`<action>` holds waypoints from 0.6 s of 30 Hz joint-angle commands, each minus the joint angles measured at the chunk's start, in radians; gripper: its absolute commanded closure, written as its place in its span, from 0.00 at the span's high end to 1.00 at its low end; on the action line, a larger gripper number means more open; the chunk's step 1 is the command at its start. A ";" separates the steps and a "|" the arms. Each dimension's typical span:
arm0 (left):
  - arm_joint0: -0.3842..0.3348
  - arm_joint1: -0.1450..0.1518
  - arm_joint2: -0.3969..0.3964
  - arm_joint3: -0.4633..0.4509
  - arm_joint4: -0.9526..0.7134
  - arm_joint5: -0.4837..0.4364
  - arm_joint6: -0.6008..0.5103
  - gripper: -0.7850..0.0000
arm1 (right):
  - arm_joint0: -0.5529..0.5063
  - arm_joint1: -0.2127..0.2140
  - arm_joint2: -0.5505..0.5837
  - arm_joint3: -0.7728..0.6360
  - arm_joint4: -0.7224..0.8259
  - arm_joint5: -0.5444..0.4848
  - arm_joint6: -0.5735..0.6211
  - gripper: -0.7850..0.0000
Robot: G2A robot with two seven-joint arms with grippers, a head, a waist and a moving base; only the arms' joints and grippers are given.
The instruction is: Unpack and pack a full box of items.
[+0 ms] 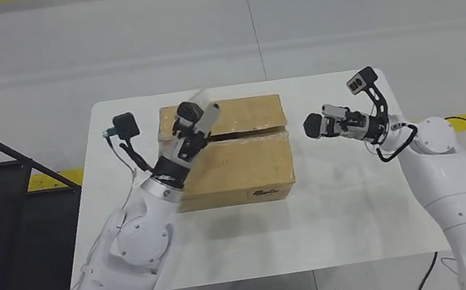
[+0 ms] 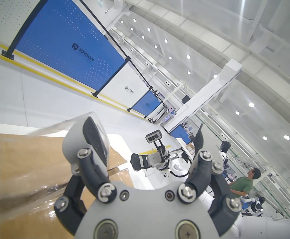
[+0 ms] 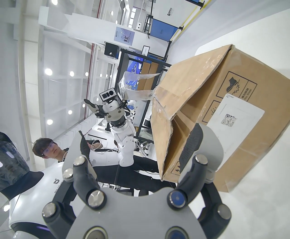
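Hovering over the box point(image 1: 235, 158) with left gripper point(image 1: 195, 113) spread, tape point(image 3: 138, 95) clinging to one finger point(image 2: 95, 135), probably to bare the seam. Holding right gripper point(image 1: 311, 125) nearby, also spread

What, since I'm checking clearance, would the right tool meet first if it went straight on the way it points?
Probably the cardboard box: the right tool points at its nearest side, though depth is unclear.
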State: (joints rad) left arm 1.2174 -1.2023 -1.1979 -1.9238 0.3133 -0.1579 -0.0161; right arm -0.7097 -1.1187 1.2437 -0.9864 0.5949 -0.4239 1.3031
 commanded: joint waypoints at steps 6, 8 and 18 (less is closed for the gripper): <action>-0.031 -0.013 0.042 0.051 0.019 0.016 -0.004 1.00 | 0.001 0.001 0.004 0.024 0.013 -0.011 0.013 1.00; -0.041 -0.017 0.056 0.066 0.022 0.020 -0.006 1.00 | 0.003 0.002 0.005 0.032 0.018 -0.014 0.018 1.00; -0.096 -0.041 0.127 0.136 0.046 0.043 -0.005 1.00 | -0.004 0.007 0.018 0.054 0.037 -0.031 0.038 1.00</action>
State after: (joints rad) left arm 1.1266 -1.2417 -1.0770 -1.7946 0.3584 -0.1181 -0.0216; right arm -0.7133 -1.1129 1.2603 -0.9343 0.6316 -0.4540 1.3386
